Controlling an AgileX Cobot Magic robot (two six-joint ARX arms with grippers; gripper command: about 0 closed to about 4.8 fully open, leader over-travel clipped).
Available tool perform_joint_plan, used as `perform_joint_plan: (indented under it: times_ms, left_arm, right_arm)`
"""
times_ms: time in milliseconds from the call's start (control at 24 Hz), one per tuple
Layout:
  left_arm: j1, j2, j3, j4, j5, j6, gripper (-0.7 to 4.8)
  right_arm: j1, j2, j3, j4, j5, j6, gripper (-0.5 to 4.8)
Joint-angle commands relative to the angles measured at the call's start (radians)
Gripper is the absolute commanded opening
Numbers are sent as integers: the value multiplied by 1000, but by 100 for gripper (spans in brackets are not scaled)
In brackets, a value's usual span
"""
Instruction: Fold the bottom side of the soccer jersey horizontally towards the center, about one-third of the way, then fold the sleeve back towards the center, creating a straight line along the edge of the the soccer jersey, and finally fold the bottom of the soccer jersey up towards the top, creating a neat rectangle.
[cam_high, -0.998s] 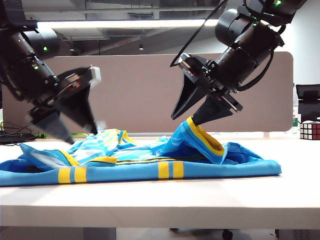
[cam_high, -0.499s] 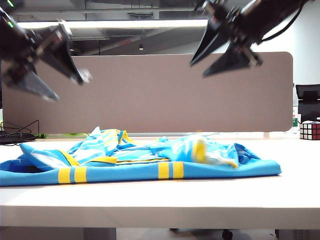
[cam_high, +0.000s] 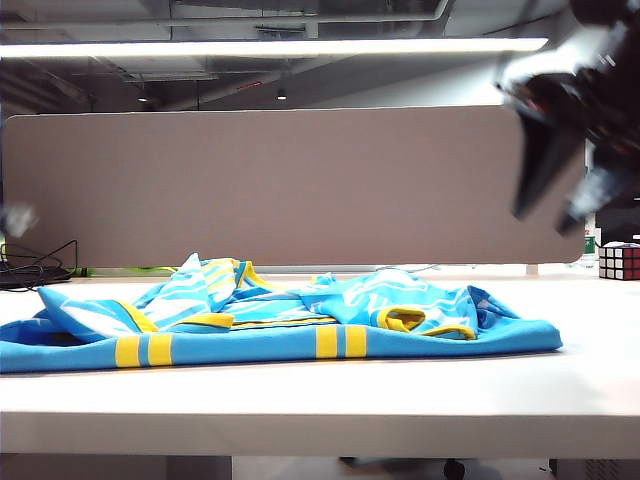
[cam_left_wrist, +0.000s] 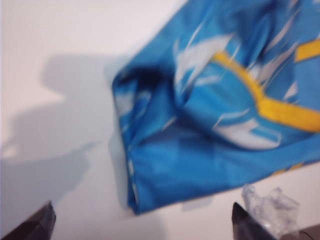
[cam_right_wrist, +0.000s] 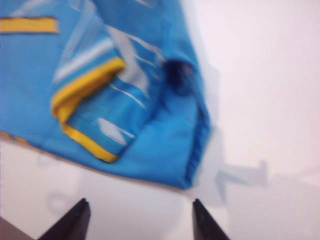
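Nearest me in the exterior view, the soccer jersey (cam_high: 270, 320) lies crumpled across the white table (cam_high: 320, 400), its front fold carrying paired yellow bars, a yellow-trimmed sleeve cuff (cam_high: 405, 318) lying loose on top right of centre. My left gripper (cam_left_wrist: 142, 225) hangs above the jersey's left end, jaws wide and empty. My right gripper (cam_right_wrist: 137, 220) hangs over the right end, jaws apart, holding nothing. Far right, a Rubik's cube (cam_high: 620, 260) sits by the beige partition (cam_high: 290, 185).
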Motion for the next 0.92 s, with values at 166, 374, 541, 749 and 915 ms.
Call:
perform_joint_plan:
  times_ms: [166,374,541,749,915]
  left_arm:
    - [28,-3,-206,220,151,-134,479]
    - [27,5,-301,290,143,-150,479]
    - [23,50,-337,354,148,-196,479]
    - [-18,122,-337,386,189,-202,479]
    - [-68,187,-336,436,195,-230,425]
  right_arm:
    - [-157,3,-217,278,-252,219,338]
    - [-164,113,-270,361,-299,249,338]
    - [-124,219,-270,419,-306,291,338]
    - [-70,271,-270,458,-298,314,337]
    - [-45,273,-270,496,-296,339,333]
